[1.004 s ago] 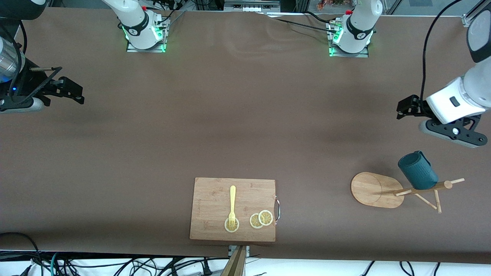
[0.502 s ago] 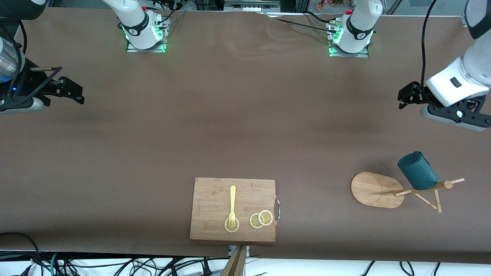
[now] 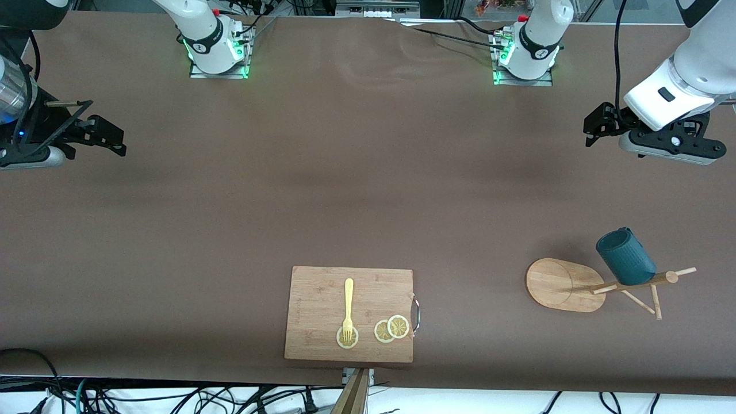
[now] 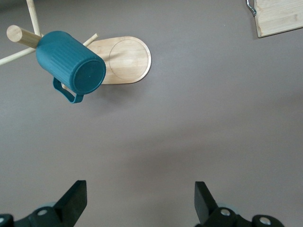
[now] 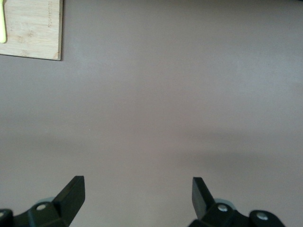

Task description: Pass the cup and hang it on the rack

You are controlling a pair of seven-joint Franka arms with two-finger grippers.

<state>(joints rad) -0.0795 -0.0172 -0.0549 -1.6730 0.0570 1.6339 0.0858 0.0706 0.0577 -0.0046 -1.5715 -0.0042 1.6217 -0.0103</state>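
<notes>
The left arm reached out from its base, bent at the elbow, over its own end of the tabletop. The left gripper (image 3: 595, 125) hung above bare tabletop with its jaws spread wide and empty. The right arm waited at its end. The right gripper (image 3: 113, 142) hung above bare tabletop, jaws likewise spread and empty.

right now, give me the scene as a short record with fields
cup: teal cup hangs on a peg of the rack, held by neither arm
rack: wooden rack stands toward the left arm's end of the table
left pincer: open, empty, up over bare table
right pincer: open, empty, waiting at the right arm's end
board: cutting board carries a yellow fork and lemon slices
task: looks done
</notes>
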